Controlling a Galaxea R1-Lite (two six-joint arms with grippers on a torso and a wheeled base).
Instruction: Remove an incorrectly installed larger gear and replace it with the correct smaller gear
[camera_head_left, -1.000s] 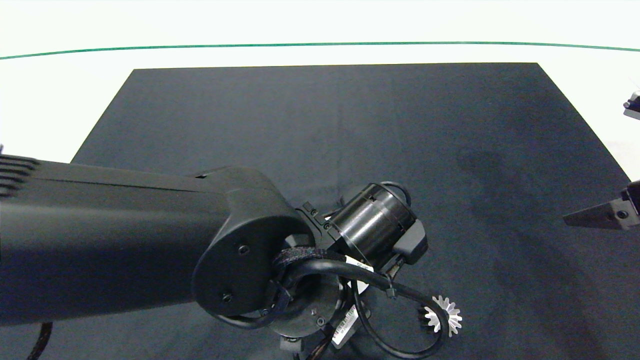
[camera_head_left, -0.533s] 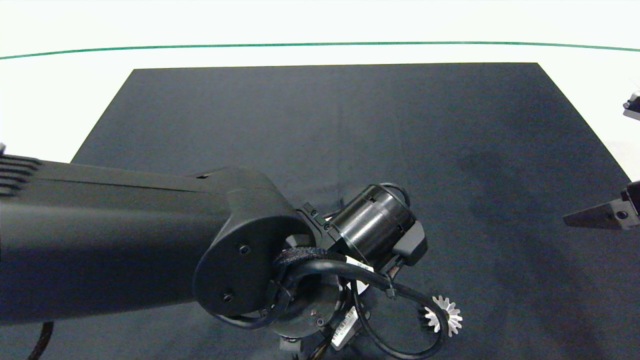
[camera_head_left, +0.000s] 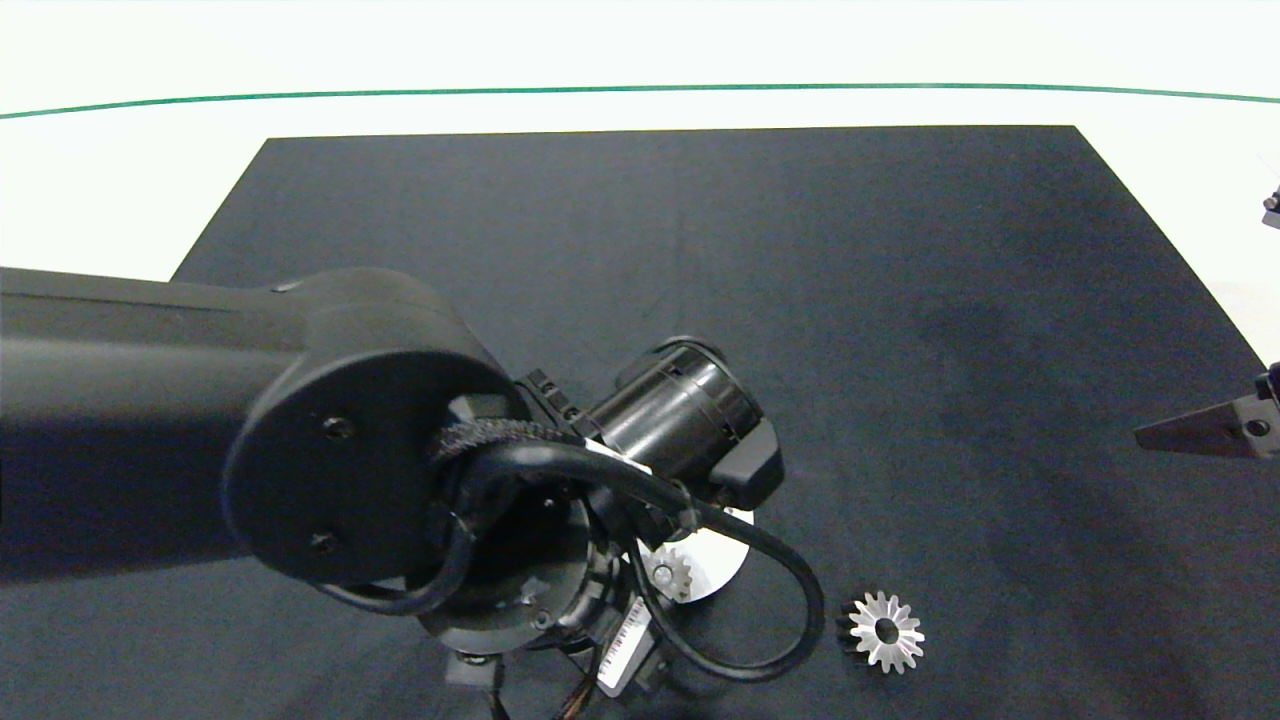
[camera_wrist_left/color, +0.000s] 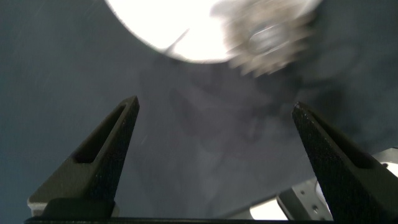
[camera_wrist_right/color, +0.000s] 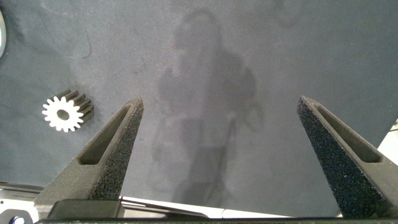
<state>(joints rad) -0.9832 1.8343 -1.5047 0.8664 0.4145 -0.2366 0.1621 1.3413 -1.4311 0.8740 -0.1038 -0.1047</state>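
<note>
Close to the near edge of the dark mat (camera_head_left: 640, 220), right of its middle, the larger gear (camera_head_left: 885, 632) lies flat and alone, its long pointed teeth flaring around a round centre hole. It touches nothing but the mat. The right wrist view shows the same gear (camera_wrist_right/color: 64, 113) clear of both fingers of that gripper.

Just to its left, slightly farther from the near edge, sits a white disc (camera_head_left: 722, 558), partly covered by the left arm's wrist (camera_head_left: 680, 420) and a looping black cable (camera_head_left: 770, 570). The smaller gear (camera_head_left: 668, 575) rests on the disc's surface, on the side toward the mat's near edge. Its short blunt teeth are visible and the cable crosses just beside it.

The left gripper (camera_wrist_left/color: 214, 106) hangs above the mat near the disc. Its two fingers (camera_wrist_left/color: 112, 146) are spread wide with nothing between them. In this wrist view the disc (camera_wrist_left/color: 180, 31) and the blurred smaller gear (camera_wrist_left/color: 267, 40) lie beyond the fingertips, and neither finger touches them. The left arm (camera_head_left: 150, 430) enters across the mat's left edge.

The right gripper (camera_wrist_right/color: 217, 102) is parked at the mat's right edge, well apart from both gears. It is fully spread and holds nothing, with only bare mat below it. In the head view one of its fingers (camera_head_left: 1195, 433) shows there.

Beyond the mat's far edge lies the white bench (camera_head_left: 640, 108), crossed by a thin green line (camera_head_left: 640, 88).
</note>
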